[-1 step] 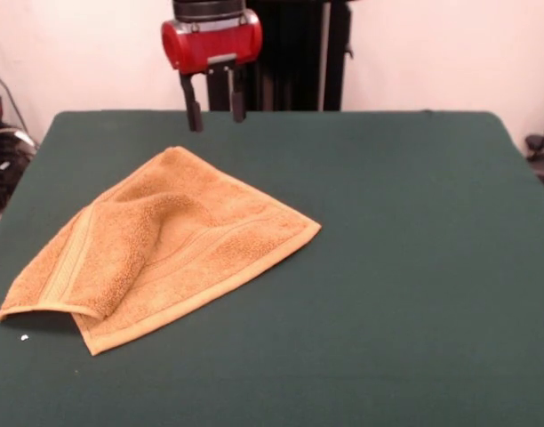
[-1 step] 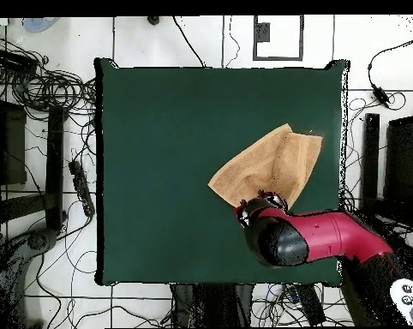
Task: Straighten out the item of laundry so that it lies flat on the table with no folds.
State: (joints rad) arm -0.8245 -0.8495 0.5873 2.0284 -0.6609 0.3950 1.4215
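Golden-tan towel [image 1: 170, 245] lies on the dark green table [image 1: 405, 267], left of centre in the front view, about 9 o'clock from the table middle. Not flat: the left part is folded over onto the rest, the folded flap ending in a rounded lip at the towel's 7 o'clock, with a band stripe running along the flap's left edge. A second band stripe shows near the lower right edge. One corner points to 3 o'clock, another to 12 o'clock, close under the gripper.

Gripper [image 1: 216, 105] hangs above the table just past the towel's 12 o'clock corner, two dark fingers [image 1: 194, 108] pointing down, parted with a clear gap, holding nothing, not touching the cloth.

Overhead view: towel [image 2: 274, 165] sits at about 3 o'clock from table [image 2: 158, 128] centre; the red arm [image 2: 330, 238] covers its near corner.
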